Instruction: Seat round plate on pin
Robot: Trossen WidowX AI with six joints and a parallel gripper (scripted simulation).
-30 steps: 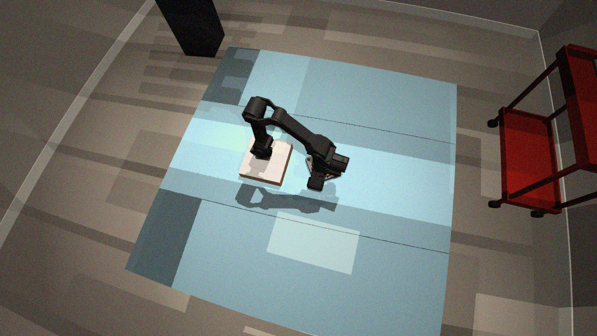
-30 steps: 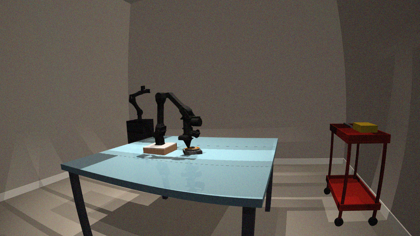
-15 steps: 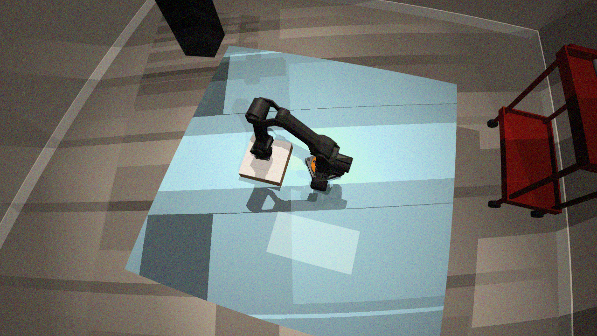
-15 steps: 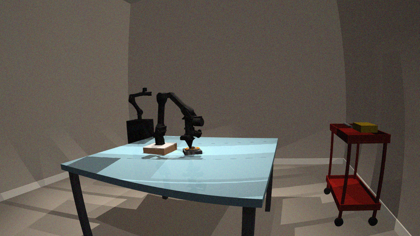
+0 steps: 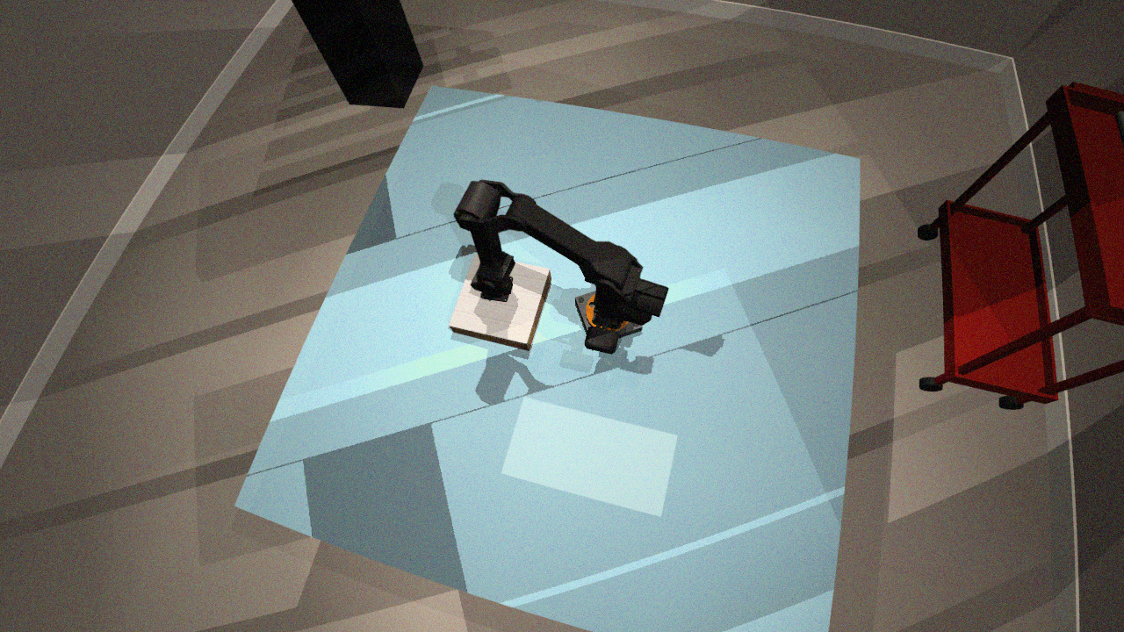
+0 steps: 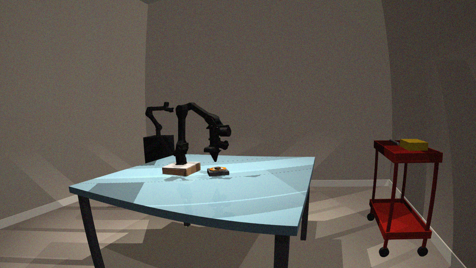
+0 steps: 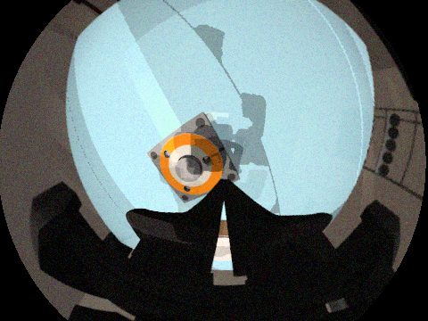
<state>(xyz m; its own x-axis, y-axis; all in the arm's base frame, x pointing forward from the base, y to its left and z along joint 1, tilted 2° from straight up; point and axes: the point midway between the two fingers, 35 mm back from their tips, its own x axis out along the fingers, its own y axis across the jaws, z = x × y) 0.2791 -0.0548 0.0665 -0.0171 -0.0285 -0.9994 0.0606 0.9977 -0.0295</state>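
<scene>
The round plate (image 5: 591,316) (image 6: 212,169) (image 7: 178,142) has an orange ring around a pale middle with several small dark holes. It sits around the grey post (image 7: 184,168) on the square grey base (image 6: 218,173) (image 7: 193,126). In the exterior view it looks nearly level; a slight tilt is too small to tell. The orange tab does not show clearly, and I cannot tell which hole is beside it or whether the pin is inside. My gripper (image 6: 215,161) (image 7: 224,183) is shut and empty, its tips a little above the plate. In the top view the arm hides much of the plate.
My arm stands on a pale-topped wooden block (image 5: 515,318) (image 6: 176,171) beside the base. The blue table (image 5: 589,565) (image 6: 166,196) carries both. A red cart (image 5: 997,298) (image 6: 399,156) with a yellow box (image 6: 413,144) stands off to the right. A black pedestal (image 5: 369,54) (image 6: 158,148) stands behind.
</scene>
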